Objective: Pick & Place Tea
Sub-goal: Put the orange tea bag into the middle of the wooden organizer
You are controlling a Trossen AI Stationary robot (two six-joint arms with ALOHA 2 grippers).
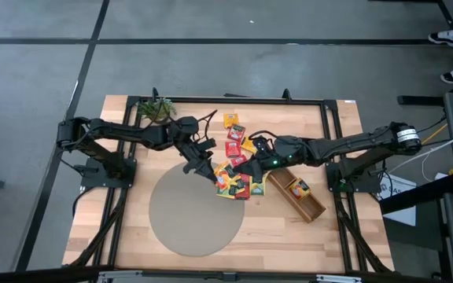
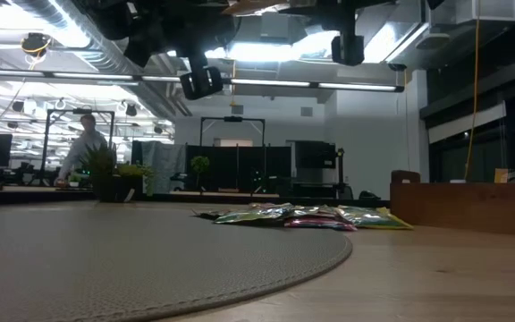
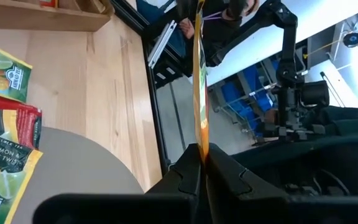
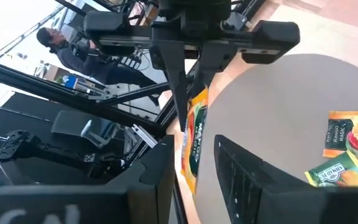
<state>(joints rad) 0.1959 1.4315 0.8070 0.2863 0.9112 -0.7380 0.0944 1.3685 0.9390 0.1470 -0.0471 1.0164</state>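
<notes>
Above the bench (image 1: 132, 236), the left hand (image 3: 199, 163) pinches a yellow-orange tea sachet (image 3: 199, 93) edge-on at mid-bench. The right hand (image 4: 194, 158), fingers spread, flanks that sachet from three o'clock. Remaining sachets (image 1: 234, 182) lie beneath, at the round mat's (image 1: 187, 220) two-o'clock edge.

Above the grey mat (image 4: 278, 106), you see the left gripper (image 4: 188, 93) pinching an orange sachet (image 4: 194, 140) between your right fingers (image 4: 241, 171).

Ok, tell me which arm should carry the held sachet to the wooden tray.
Probably right. The left claw grips the sachet, but the right claw, open, flanks it, and the tray lies on the right arm's side.
</notes>
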